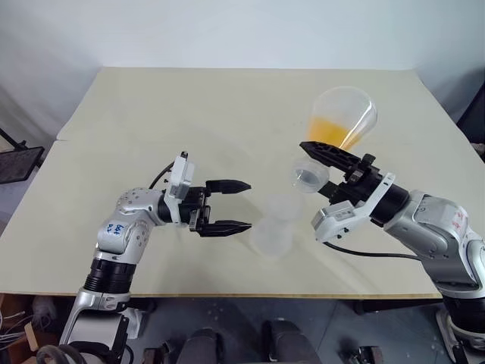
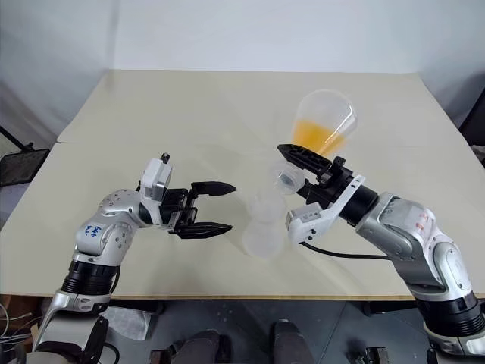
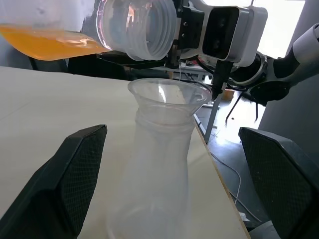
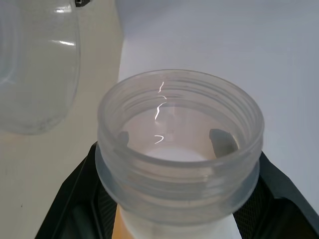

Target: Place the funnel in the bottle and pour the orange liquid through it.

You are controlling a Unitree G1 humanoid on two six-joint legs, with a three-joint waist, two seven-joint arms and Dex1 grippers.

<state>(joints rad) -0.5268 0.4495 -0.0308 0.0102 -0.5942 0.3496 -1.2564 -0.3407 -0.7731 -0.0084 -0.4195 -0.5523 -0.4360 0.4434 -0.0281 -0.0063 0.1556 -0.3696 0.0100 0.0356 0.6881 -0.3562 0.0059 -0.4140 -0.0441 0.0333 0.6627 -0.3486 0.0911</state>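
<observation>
The bottle (image 1: 271, 236), a clear conical flask, stands upright near the table's front edge. The clear funnel (image 1: 281, 203) sits in its neck, also seen as the funnel (image 3: 169, 95) in the left wrist view. My left gripper (image 1: 244, 205) is open just left of the bottle, one finger on either side, not touching it. My right gripper (image 1: 312, 168) is shut on the neck of a second flask (image 1: 345, 114), tilted with its mouth (image 3: 137, 27) just above and right of the funnel. The orange liquid (image 1: 333, 133) lies in the flask's lower side, and no stream shows.
The beige table (image 1: 189, 114) stretches far behind and to the left of the bottle. Its front edge (image 1: 227, 294) runs close below the bottle. A black frame (image 1: 17, 164) stands off the table's left side.
</observation>
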